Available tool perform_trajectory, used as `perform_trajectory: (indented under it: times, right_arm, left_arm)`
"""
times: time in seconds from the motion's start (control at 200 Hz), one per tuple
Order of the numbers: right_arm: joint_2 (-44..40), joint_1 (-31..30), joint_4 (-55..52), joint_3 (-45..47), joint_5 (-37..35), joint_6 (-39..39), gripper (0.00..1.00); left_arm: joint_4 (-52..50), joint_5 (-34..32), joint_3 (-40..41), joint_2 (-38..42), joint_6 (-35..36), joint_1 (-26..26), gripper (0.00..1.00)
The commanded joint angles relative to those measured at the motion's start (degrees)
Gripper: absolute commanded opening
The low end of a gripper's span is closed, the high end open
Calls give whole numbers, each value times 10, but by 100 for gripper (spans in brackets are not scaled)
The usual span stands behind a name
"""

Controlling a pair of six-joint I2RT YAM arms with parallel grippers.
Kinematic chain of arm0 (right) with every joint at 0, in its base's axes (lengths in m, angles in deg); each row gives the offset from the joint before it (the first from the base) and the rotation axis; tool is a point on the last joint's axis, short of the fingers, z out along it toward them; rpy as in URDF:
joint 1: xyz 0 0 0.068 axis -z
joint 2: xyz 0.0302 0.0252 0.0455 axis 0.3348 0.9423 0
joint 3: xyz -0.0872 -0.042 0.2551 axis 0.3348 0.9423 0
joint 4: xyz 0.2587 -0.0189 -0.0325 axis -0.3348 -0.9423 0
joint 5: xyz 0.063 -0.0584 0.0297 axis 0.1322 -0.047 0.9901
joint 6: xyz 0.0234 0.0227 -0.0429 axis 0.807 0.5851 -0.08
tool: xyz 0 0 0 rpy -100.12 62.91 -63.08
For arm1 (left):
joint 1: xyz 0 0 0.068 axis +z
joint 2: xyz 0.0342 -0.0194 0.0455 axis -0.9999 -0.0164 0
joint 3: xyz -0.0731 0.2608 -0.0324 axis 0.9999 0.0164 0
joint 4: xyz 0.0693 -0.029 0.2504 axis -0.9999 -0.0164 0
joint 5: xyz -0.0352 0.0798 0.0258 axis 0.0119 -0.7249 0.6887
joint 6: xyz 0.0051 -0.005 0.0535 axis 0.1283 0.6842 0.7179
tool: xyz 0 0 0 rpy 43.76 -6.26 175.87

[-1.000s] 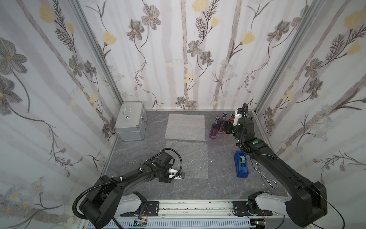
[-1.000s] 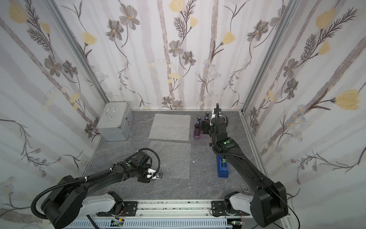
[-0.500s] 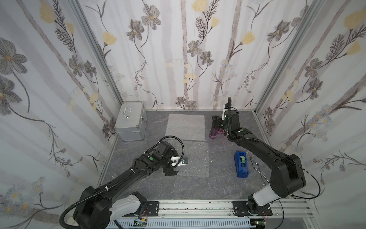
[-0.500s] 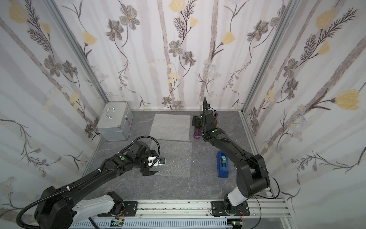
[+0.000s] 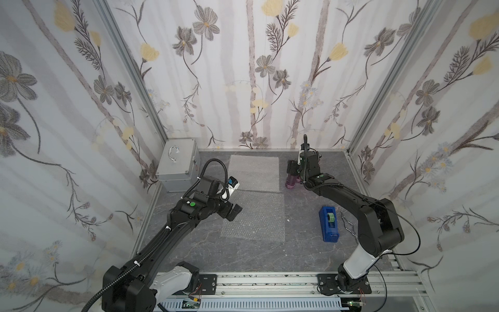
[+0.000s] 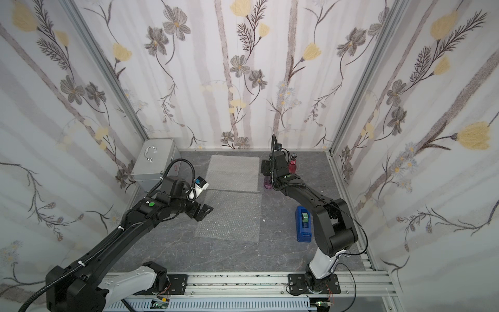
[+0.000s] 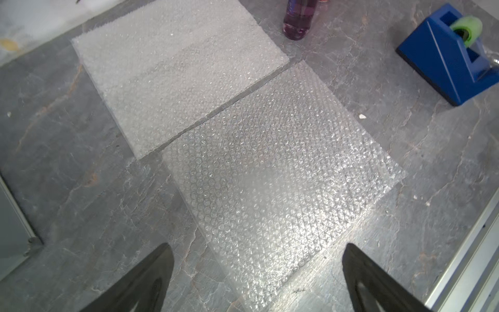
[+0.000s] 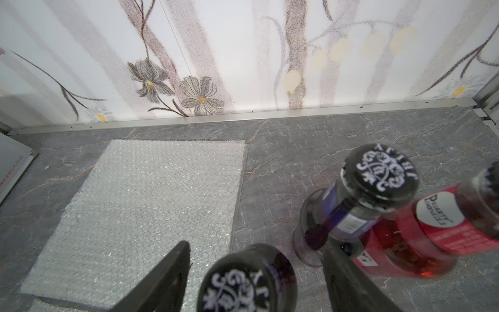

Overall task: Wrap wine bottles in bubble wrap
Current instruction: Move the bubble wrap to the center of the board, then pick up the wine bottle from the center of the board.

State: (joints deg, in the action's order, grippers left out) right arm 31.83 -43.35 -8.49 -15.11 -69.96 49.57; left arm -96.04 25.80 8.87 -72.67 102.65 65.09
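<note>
Two bubble wrap sheets lie flat on the grey floor, a far one (image 5: pixel 253 173) and a near one (image 5: pixel 256 213), both also in the left wrist view, far (image 7: pixel 175 73) and near (image 7: pixel 275 167). My left gripper (image 5: pixel 233 212) hangs open over the near sheet's left edge, holding nothing (image 7: pixel 256 251). Three wine bottles stand at the back right. My right gripper (image 8: pixel 256 243) is open astride the cap of the nearest purple bottle (image 8: pixel 248 281), with a gap on each side. Behind it stand a second purple bottle (image 8: pixel 378 175) and a red one (image 8: pixel 432 229).
A silver metal case (image 5: pixel 178 164) stands at the back left against the wall. A blue tape dispenser (image 5: pixel 328 222) sits on the right, with a bent wire tool (image 5: pixel 348 224) beside it. Flowered walls close in three sides, and a rail runs along the front.
My left gripper went from shut to open and moved back from the near sheet's front-left part. My right gripper swung left over the front purple bottle, and its jaws narrowed.
</note>
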Motion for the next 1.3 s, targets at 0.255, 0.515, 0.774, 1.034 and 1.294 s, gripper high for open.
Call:
perform_trajectory:
  times: [0.255, 0.515, 0.774, 1.034, 1.294]
  right_arm:
    - [1, 8, 65, 16, -13, -31, 17]
    - [-72, 3, 0, -14, -28, -52, 0]
    - [-142, -29, -210, -81, 58, -9, 0]
    - [-231, -54, -314, -37, 219, 135, 0]
    - [-264, -99, -285, 23, 312, 204, 0]
  left_arm:
    - [30, 44, -57, -90, -102, 43, 100]
    - [70, 66, -79, -125, -104, 45, 100]
    - [51, 93, -89, -130, -67, 48, 100]
    - [71, 248, -53, -134, -58, 51, 100]
    - [217, 374, -42, -179, -37, 12, 100]
